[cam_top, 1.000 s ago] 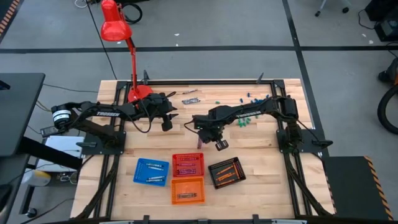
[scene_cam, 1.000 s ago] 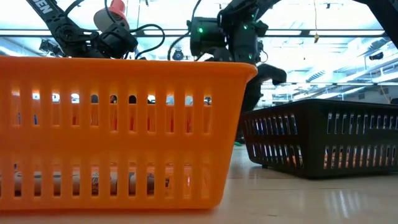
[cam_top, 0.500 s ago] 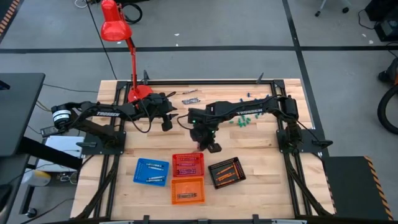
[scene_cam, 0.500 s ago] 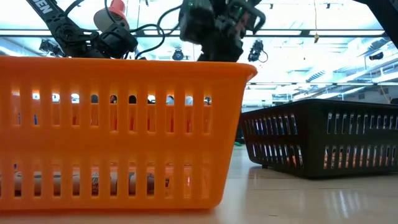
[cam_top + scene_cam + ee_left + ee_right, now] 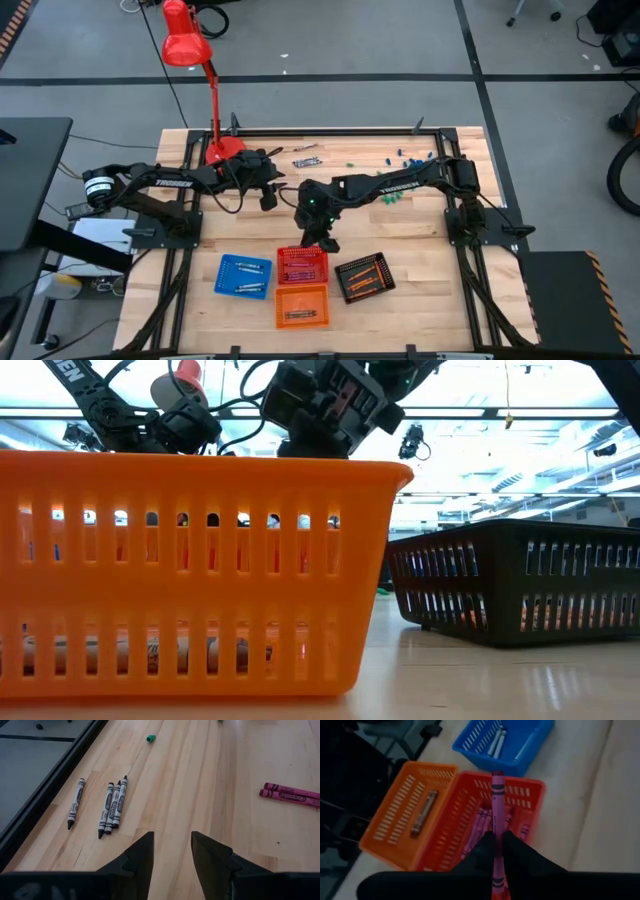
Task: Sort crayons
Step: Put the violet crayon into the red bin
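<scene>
My right gripper (image 5: 496,844) is shut on a magenta crayon (image 5: 497,800) above the red tray (image 5: 530,790), which holds more magenta crayons. In the high view this gripper (image 5: 322,238) hangs over the red tray's far edge (image 5: 302,251). My left gripper (image 5: 172,840) stays open at the far left (image 5: 268,196), with nothing between its fingers. Ahead of it several grey crayons (image 5: 112,805) and two magenta crayons (image 5: 292,795) lie flat on the table. The orange tray (image 5: 385,815) holds a dark grey crayon (image 5: 422,812). Grey crayons lie in the blue tray (image 5: 530,745). My right gripper pinches the magenta crayon between its two fingers, on the crayon's rear half (image 5: 497,831). The crayon lies along the fingers and sticks out past their tips. The fingers slant down from the table's right. The crayon is lifted clear above the red tray.
A black tray (image 5: 363,278) with orange crayons sits right of the red one. Small green and blue bits (image 5: 395,192) are scattered at the far right. A red lamp (image 5: 200,60) stands at the far left corner. In the low view the orange tray (image 5: 190,570) fills the foreground.
My right gripper has moved toward the table's left, from beside the black tray to above the red tray's far edge. Its wrist has turned on the way and it has stayed shut.
</scene>
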`<control>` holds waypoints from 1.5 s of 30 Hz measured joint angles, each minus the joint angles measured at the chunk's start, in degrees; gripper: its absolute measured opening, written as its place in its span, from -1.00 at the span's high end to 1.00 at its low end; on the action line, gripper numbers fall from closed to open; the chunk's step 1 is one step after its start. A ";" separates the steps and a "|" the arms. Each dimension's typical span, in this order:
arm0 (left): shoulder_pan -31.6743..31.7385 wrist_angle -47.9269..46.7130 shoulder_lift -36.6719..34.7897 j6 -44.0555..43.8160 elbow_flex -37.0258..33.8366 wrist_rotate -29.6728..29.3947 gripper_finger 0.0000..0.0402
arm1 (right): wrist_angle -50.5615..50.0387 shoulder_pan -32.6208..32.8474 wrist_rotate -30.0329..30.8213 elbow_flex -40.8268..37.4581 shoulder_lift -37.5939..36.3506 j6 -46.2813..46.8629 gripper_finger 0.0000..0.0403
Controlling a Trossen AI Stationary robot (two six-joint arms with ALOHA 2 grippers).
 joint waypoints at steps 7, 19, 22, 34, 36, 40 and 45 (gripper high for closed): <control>-0.01 0.07 0.02 -0.20 0.00 0.00 0.30 | 2.62 0.52 -2.38 -2.72 0.02 3.11 0.83; -0.01 0.17 0.02 -0.31 0.00 -0.01 0.30 | 10.19 0.72 -1.49 -8.96 0.02 7.06 0.83; -0.01 0.17 0.01 -0.28 0.00 -0.01 0.30 | 10.10 0.76 -1.10 -9.63 0.02 7.07 0.82; 0.01 0.15 0.00 -0.24 0.00 0.01 0.30 | 9.83 0.22 -2.09 -9.55 0.02 6.16 0.55; -0.01 0.15 0.00 -0.24 0.00 -0.01 0.30 | 9.39 -0.39 -3.52 -8.90 0.02 6.53 0.55; 0.00 0.15 0.00 -0.22 0.00 0.01 0.30 | 4.85 -2.26 -2.91 -6.56 0.02 2.08 0.55; 0.00 0.04 0.00 -0.13 0.00 0.00 0.30 | -2.82 -4.60 7.53 -5.05 -0.19 -5.54 0.55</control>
